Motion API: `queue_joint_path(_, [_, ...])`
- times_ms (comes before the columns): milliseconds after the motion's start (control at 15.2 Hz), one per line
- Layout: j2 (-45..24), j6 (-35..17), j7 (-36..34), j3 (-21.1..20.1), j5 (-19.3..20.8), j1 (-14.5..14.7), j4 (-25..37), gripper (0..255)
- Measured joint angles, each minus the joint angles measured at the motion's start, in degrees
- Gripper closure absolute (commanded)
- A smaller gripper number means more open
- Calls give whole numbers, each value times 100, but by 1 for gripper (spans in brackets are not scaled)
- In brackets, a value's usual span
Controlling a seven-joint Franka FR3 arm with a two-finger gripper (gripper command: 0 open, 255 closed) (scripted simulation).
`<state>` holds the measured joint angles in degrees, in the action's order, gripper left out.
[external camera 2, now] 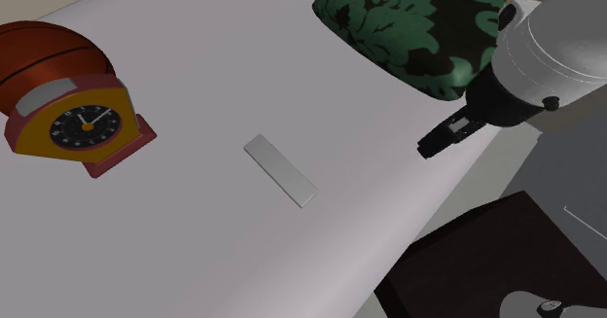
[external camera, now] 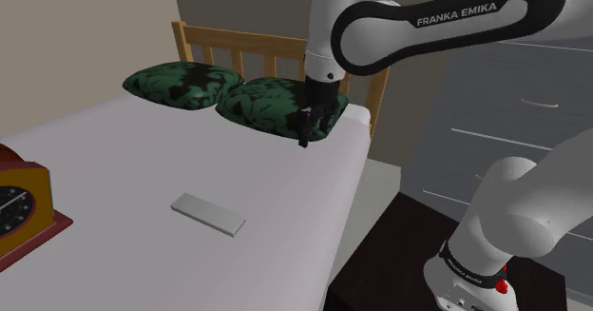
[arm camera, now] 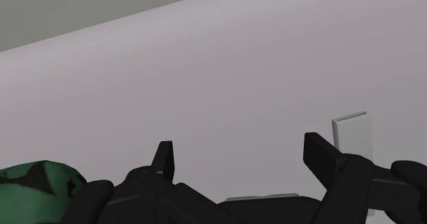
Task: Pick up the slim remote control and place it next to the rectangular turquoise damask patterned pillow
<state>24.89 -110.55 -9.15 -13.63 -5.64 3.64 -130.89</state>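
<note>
Remote (external camera: 207,215), slim and pale grey, lies flat on the bed (external camera: 133,157), ungrasped and well apart from the pillows, so no part of the task looks done. Beyond it the gripper (external camera: 305,134) hangs over the sheet near the green patterned pillow (external camera: 271,105), fingers apart and empty. Left to do, as I judge it: reach the remote, grasp it, and carry it toward the headboard (external camera: 257,52) to set it beside that pillow.
</note>
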Motion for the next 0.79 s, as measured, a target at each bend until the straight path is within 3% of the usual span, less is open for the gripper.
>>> queue_joint_path(396, [-1152, -485, -556, -460, 147, 76, 580, 0])
queue_joint_path(792, [-2467, -792, -1255, -851, 569, 239, 1443, 0])
